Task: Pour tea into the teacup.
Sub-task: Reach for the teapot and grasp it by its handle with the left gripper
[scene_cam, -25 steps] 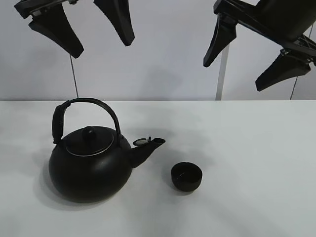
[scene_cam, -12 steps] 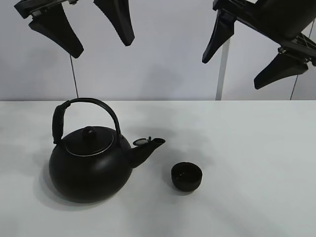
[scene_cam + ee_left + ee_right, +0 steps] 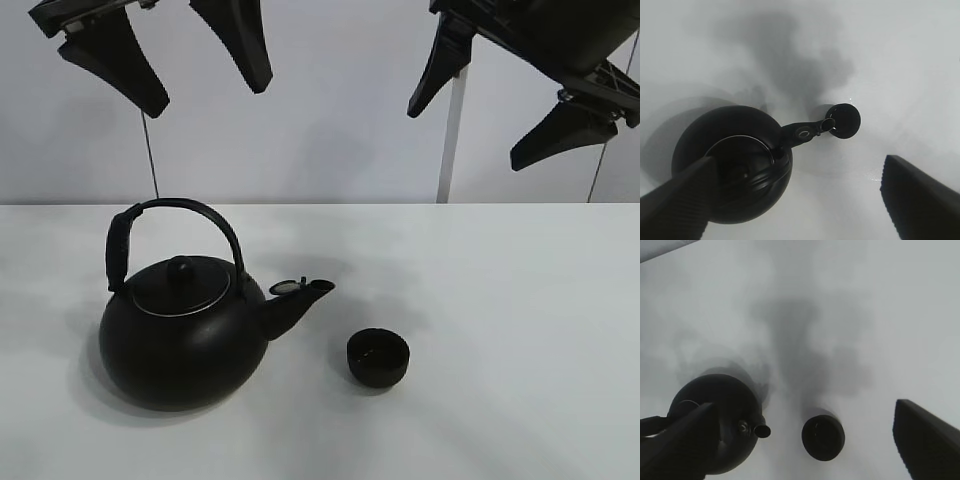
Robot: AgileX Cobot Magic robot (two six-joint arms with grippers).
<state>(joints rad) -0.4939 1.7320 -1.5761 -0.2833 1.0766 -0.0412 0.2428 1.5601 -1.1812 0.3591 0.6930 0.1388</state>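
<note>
- The kettle (image 3: 180,340), round and matte black, stands upright on the white table (image 3: 520,300). Its arched handle (image 3: 190,208) is raised over the lid, and the lid's knob (image 3: 181,267) sits at the centre.
- The kettle's spout (image 3: 295,305) slants up and out from the body, with a small flap (image 3: 290,287) lying at its mouth.
- The teacup (image 3: 378,357), small, black and without a handle, stands upright on the table on the kettle's spout side. It is just past the spout's tip, lower than it and near it.
- In the high view a strip of bare table shows between the kettle's body and the teacup, so the two are apart. In the left wrist view the spout's tip overlaps the cup's rim only because of the angle.
- Whether the teacup holds any liquid cannot be told; its inside reads as plain dark.
- The left hand (image 3: 207,95) hangs high above the kettle, roughly over the handle. Its two fingers are spread wide and hold nothing.
- The right hand (image 3: 468,135) also hangs high, off to the kettle's spout side and out beyond the teacup. Its fingers are likewise parted wide and empty.
- Neither hand touches the kettle or the teacup; both are well clear above them.
- Soft grey shadows fall on the table around the kettle and the cup.
</note>
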